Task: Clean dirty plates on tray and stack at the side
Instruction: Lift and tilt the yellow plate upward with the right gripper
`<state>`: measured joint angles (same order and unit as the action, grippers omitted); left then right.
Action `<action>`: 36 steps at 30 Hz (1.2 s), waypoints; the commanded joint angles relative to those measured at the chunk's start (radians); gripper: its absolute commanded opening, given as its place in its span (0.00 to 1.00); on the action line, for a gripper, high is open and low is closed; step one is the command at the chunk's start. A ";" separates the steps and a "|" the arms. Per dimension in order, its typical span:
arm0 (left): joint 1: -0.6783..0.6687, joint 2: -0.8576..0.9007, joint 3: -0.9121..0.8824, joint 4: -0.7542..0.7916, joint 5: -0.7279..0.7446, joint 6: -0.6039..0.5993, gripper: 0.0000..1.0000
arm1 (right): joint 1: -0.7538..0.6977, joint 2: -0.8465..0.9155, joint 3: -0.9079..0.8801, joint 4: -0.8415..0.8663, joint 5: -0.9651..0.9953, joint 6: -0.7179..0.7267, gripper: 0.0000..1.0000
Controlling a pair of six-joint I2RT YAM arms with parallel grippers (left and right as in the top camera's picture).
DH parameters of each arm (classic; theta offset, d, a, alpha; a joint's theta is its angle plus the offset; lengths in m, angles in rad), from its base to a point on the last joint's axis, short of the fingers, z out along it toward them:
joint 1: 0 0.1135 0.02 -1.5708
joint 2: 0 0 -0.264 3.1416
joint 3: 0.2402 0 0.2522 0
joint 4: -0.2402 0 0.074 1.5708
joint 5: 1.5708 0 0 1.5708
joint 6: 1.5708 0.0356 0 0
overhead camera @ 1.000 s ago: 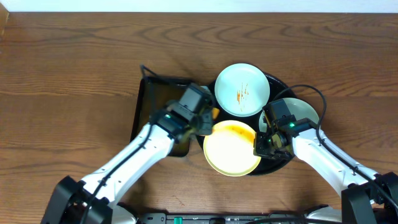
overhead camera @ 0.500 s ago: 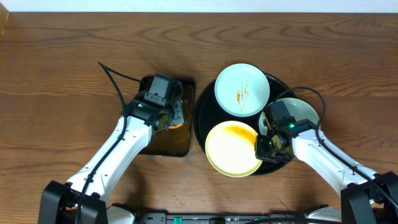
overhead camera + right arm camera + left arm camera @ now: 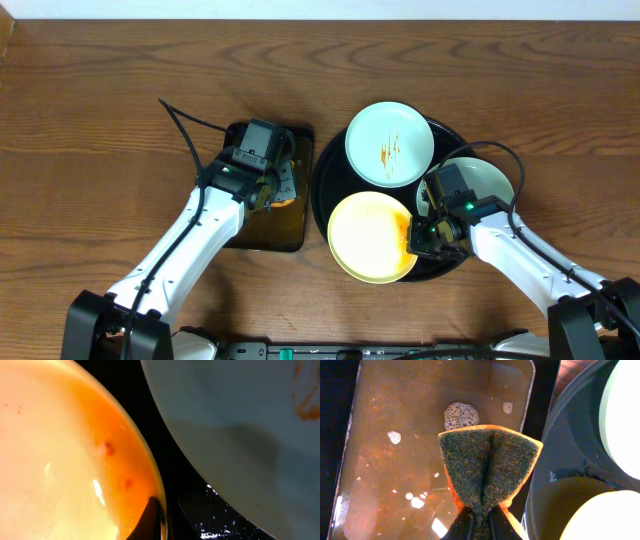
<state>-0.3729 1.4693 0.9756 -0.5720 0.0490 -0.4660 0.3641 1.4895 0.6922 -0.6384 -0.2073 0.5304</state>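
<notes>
**Sponge over the wash tray, yellow plate pinched at its rim**

On the wood-grain tabletop [image 3: 100, 90], the round black tray [image 3: 320, 200] at centre right holds all 3 plates. The yellow plate [image 3: 368, 238] sits lower centre, overhanging the tray's lower rim, with orange sauce along its right edge. The streaked mint plate [image 3: 389, 143] lies above it, and a second mint plate [image 3: 490, 180] is half hidden under the right arm. Left of centre, the rectangular tray [image 3: 275, 228] holds brown, soapy water. Above it the left gripper [image 3: 481, 527] is clamped on a folded scouring sponge [image 3: 487, 467]. The right gripper [image 3: 415, 232] is closed thinly on the yellow plate's right rim. The plate looks stiff, light and sauce-slick, so the rim is the only handhold and it may pivot or slip.
</notes>
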 commanded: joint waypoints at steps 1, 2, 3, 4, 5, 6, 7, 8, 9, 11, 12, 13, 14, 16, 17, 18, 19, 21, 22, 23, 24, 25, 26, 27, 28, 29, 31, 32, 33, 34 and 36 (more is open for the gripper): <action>0.004 -0.019 -0.003 -0.002 -0.013 0.018 0.08 | 0.009 -0.009 -0.001 -0.017 0.047 -0.013 0.01; 0.004 -0.019 -0.003 -0.001 -0.013 0.018 0.08 | 0.009 -0.018 0.008 -0.028 0.056 -0.015 0.01; 0.004 -0.019 -0.003 -0.001 -0.013 0.018 0.08 | 0.009 -0.031 0.021 -0.047 0.075 -0.015 0.01; 0.004 -0.019 -0.003 -0.001 -0.013 0.018 0.08 | 0.009 -0.041 0.032 -0.063 0.093 -0.015 0.01; 0.004 -0.019 -0.003 -0.001 -0.013 0.018 0.08 | 0.009 -0.055 0.044 -0.085 0.109 -0.015 0.01; 0.004 -0.019 -0.003 -0.001 -0.013 0.018 0.08 | 0.009 -0.067 0.055 -0.105 0.123 -0.016 0.01; 0.004 -0.019 -0.003 -0.002 -0.013 0.018 0.08 | 0.009 -0.078 0.065 -0.124 0.135 -0.016 0.01; 0.004 -0.019 -0.003 -0.002 -0.013 0.018 0.07 | 0.009 -0.089 0.075 -0.142 0.143 -0.024 0.01; 0.004 -0.019 -0.003 -0.001 -0.013 0.018 0.08 | 0.009 -0.100 0.087 -0.162 0.151 -0.032 0.01; 0.004 -0.019 -0.003 -0.001 -0.013 0.018 0.08 | 0.008 -0.116 0.109 -0.205 0.154 -0.034 0.01; 0.004 -0.019 -0.003 -0.001 -0.013 0.018 0.08 | 0.009 -0.121 0.119 -0.224 0.155 -0.036 0.01; 0.004 -0.019 -0.003 0.000 -0.013 0.018 0.08 | 0.008 -0.125 0.127 -0.244 0.156 -0.045 0.01; 0.004 -0.019 -0.003 0.000 -0.013 0.018 0.08 | 0.008 -0.127 0.133 -0.256 0.158 -0.051 0.01; 0.004 -0.019 -0.003 0.000 -0.013 0.018 0.08 | 0.009 -0.130 0.148 -0.287 0.190 -0.053 0.01; 0.004 -0.019 -0.003 0.000 -0.013 0.018 0.08 | 0.009 -0.131 0.156 -0.296 0.213 -0.053 0.01; 0.004 -0.019 -0.003 0.000 -0.013 0.018 0.08 | 0.009 -0.131 0.161 -0.300 0.238 -0.053 0.01; 0.004 -0.019 -0.003 0.000 -0.013 0.018 0.08 | 0.009 -0.131 0.168 -0.301 0.266 -0.053 0.01; 0.004 -0.019 -0.003 0.000 -0.013 0.018 0.08 | 0.008 -0.131 0.180 -0.299 0.296 -0.053 0.01; 0.004 -0.019 -0.003 -0.001 -0.013 0.018 0.08 | 0.009 -0.131 0.185 -0.295 0.310 -0.053 0.01; 0.004 -0.019 -0.003 -0.001 -0.013 0.018 0.08 | 0.009 -0.131 0.189 -0.295 0.325 -0.053 0.01; 0.004 -0.019 -0.003 -0.002 -0.013 0.018 0.08 | 0.009 -0.131 0.193 -0.296 0.341 -0.055 0.01; 0.004 -0.019 -0.003 -0.003 -0.013 0.018 0.08 | 0.009 -0.131 0.196 -0.297 0.346 -0.070 0.01; 0.004 -0.019 -0.003 -0.003 -0.013 0.018 0.08 | 0.009 -0.131 0.197 -0.298 0.341 -0.091 0.01; 0.004 -0.019 -0.003 -0.003 -0.013 0.018 0.08 | 0.009 -0.131 0.198 -0.301 0.329 -0.111 0.01; 0.004 -0.019 -0.003 -0.003 -0.013 0.018 0.08 | 0.009 -0.131 0.198 -0.309 0.312 -0.124 0.01; 0.004 -0.019 -0.003 -0.003 -0.013 0.018 0.08 | 0.009 -0.130 0.198 -0.317 0.298 -0.128 0.01; 0.004 -0.019 -0.003 -0.003 -0.013 0.018 0.08 | 0.009 -0.130 0.198 -0.343 0.266 -0.129 0.01; 0.004 -0.019 -0.003 -0.003 -0.013 0.018 0.08 | 0.009 -0.130 0.198 -0.360 0.246 -0.129 0.01; 0.004 -0.019 -0.003 -0.003 -0.013 0.018 0.08 | 0.009 -0.130 0.197 -0.385 0.220 -0.138 0.01; 0.004 -0.019 -0.003 -0.003 -0.013 0.018 0.08 | 0.009 -0.130 0.197 -0.397 0.211 -0.145 0.01; 0.004 -0.019 -0.003 -0.003 -0.013 0.018 0.08 | 0.009 -0.130 0.197 -0.431 0.208 -0.151 0.01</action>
<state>-0.3729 1.4693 0.9756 -0.5732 0.0490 -0.4660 0.3645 1.3693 0.8703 -1.0447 0.0406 0.4171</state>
